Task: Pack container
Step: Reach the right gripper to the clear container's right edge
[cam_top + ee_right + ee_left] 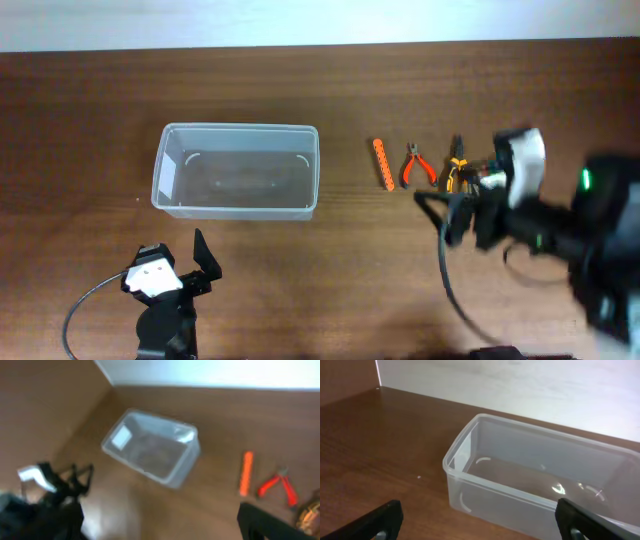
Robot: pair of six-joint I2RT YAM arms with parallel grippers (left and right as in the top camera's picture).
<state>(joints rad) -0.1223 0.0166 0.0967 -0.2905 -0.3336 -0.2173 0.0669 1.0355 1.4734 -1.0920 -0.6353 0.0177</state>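
Note:
The container (236,170) is a clear rectangular tub standing empty at the table's centre-left; it also shows in the left wrist view (540,480) and the right wrist view (150,450). My left gripper (176,260) sits just in front of it, open and empty, with its fingers (480,527) spread wide apart. My right gripper (446,216) is blurred, open and empty (165,530), hovering just in front of the hand tools. An orange stick (384,163), red-handled pliers (415,166) and a black-and-yellow tool (456,166) lie in a row right of the container.
The wooden table runs to a pale wall at the back (320,25). A black cable (450,285) hangs from the right arm. In the right wrist view, the left arm (50,490) shows at the lower left, and the orange stick (245,473) and pliers (277,487) at the right.

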